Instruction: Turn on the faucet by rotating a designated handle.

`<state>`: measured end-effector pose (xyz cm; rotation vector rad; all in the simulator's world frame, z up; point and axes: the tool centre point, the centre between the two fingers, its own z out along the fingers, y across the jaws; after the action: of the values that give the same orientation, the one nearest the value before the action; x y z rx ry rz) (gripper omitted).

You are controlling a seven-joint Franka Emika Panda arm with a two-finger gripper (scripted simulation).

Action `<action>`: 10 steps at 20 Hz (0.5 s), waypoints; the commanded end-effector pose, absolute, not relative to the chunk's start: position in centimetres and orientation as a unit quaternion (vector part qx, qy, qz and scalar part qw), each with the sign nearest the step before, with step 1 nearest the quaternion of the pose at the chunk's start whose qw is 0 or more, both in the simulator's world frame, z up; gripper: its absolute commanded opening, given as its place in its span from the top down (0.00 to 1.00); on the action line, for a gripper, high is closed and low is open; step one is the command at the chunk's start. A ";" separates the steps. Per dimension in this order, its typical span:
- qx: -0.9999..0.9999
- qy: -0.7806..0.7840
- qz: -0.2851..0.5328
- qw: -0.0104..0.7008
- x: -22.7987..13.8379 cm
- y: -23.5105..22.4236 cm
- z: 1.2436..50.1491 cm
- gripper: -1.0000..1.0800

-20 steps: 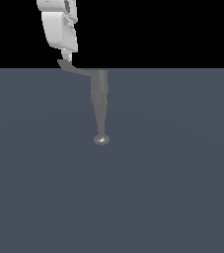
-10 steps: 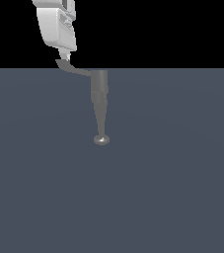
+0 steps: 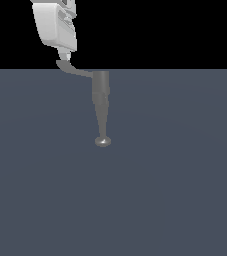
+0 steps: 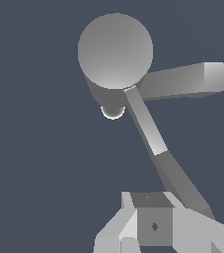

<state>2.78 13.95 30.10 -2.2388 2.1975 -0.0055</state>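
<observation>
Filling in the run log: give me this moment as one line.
phase: at handle | claw: at handle tip, grip unclear | faucet: upright

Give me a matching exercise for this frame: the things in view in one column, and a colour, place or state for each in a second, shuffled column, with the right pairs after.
Column one:
1. gripper
2. handle
3. faucet
4. knob

Column two:
A. small, rounded and shiny, at the narrow end of the column
B. white, at the top of the exterior view, just above the lever's tip
C. long grey column that tapers
D. thin curved grey lever, pointing to the exterior view's left

Pairs: 1-B, 2-D, 3-C, 4-A
</observation>
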 end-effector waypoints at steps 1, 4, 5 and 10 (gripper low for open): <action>-0.715 0.699 0.000 0.000 1.8 14.2 30.0 1.00; -0.715 0.699 0.000 0.000 1.1 14.2 30.0 1.00; -0.715 0.699 0.000 0.000 0.8 14.1 30.0 1.00; -0.714 0.700 -0.002 0.002 0.5 13.8 30.2 1.00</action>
<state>0.66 13.98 30.14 -2.2420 2.1936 -0.0058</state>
